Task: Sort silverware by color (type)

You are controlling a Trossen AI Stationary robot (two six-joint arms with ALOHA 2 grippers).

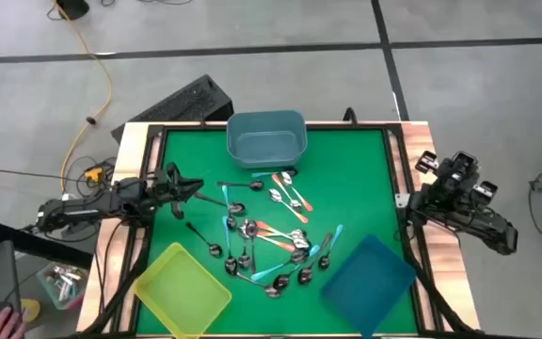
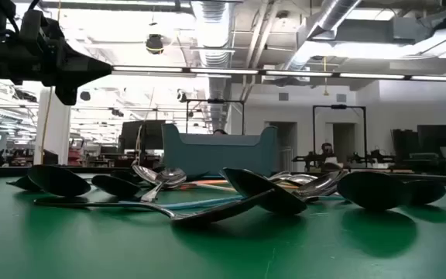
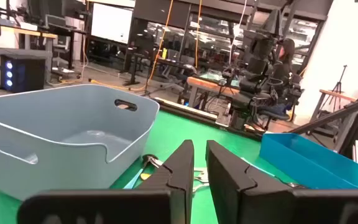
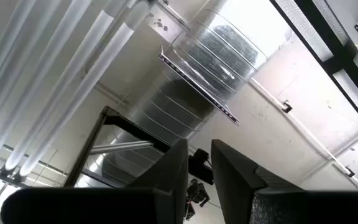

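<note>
On the green felt table top [image 1: 365,179], the nearest things are lying along the front edge: a shallow yellow plastic bin [image 1: 183,290] at the left corner and a dark blue plastic bin [image 1: 368,274] at the right, both appearing empty. Just behind and between them, the silverware [image 1: 266,235] is resting in a loose heap of small spoons with shiny metal bowls and teal, orange-red or dark handles, many crossing and touching one another; a few spoons are straggling toward the far side. Beyond the heap, a grey-blue plastic bin [image 1: 266,137] with handle cut-outs is sitting against the far edge, and it too appears empty.

The left gripper [image 1: 199,187] is hovering above the mat left of the heap, its jaws showing only a narrow slit between them and pinching nothing. The right gripper [image 4: 197,163] is parked off the table's right edge and tilting up at the ceiling, its jaws a little apart and empty.

Sorting is seemingly only beginning, since no spoon is lying in a bin. The left arm is holding still before a first pick. Next, its jaws would need spreading, then lowering over one outlying handle that is clear of its neighbours, so the pick is not dragging others along.
</note>
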